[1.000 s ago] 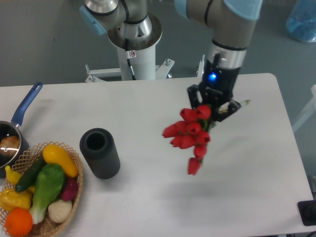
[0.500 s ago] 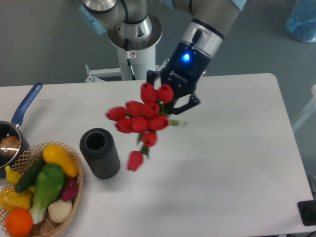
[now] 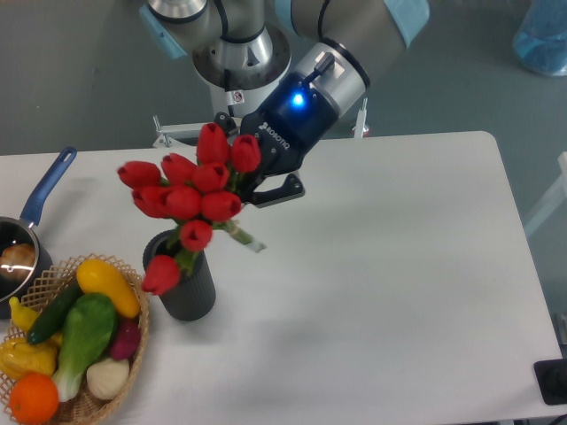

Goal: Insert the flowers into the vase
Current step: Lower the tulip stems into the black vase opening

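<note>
The table [image 3: 399, 292] is being viewed from above, with the arm [image 3: 350, 40] reaching down over its rear left part from the base [image 3: 237, 75] behind the far edge. The gripper [image 3: 257, 181] is being held high and tilted toward the left, its blue light lit; the flowers [image 3: 190, 190] are being gripped by their stems, which are clamped between the fingers, though the contact itself is being partly hidden by the red heads. The bunch is being held in the air above and slightly right of the vase [image 3: 182, 279], which is standing upright near the left front of the table. The lowest tulip is hanging in front of the vase's mouth, so that whether any stem is inside cannot be told. A pale stem end is sticking out to the lower right of the bunch. Just left of the vase, a basket [image 3: 133, 332] is being filled by toy vegetables [image 3: 75, 336]. Behind it, at the left edge, a saucepan [image 3: 27, 235] is being cut off by the frame.
</note>
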Robot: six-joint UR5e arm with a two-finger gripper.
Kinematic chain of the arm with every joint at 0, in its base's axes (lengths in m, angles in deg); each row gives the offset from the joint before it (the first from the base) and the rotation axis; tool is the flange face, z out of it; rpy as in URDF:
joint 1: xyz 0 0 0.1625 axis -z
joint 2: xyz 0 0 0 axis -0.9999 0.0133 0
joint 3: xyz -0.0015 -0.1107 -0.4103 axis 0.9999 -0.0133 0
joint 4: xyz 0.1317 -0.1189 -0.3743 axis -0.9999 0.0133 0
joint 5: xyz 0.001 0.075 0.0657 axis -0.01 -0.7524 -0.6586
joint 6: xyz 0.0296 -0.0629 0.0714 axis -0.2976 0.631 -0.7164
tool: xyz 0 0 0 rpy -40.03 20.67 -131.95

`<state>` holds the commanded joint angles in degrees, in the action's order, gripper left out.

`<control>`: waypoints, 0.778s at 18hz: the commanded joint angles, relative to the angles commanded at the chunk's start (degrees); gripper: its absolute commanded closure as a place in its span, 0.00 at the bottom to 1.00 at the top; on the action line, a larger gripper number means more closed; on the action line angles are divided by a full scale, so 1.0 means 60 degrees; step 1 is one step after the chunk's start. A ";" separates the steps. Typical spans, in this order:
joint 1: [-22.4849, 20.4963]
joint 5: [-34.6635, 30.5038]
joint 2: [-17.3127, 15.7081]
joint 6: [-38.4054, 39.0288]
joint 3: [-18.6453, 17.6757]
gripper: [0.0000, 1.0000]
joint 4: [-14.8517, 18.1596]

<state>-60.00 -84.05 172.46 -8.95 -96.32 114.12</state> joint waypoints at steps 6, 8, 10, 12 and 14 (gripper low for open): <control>-0.0029 0.1640 0.0146 -0.0044 -0.0265 1.00 -0.0146; -0.0015 0.1875 0.0132 -0.0059 -0.0323 1.00 -0.0161; 0.0044 0.1935 0.0132 -0.0073 -0.0411 1.00 -0.0161; 0.0073 0.1935 0.0161 -0.0088 -0.0513 1.00 -0.0292; 0.0175 0.1935 0.0219 -0.0161 -0.0674 1.00 -0.0380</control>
<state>-58.95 -72.44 173.78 -9.92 -100.37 111.84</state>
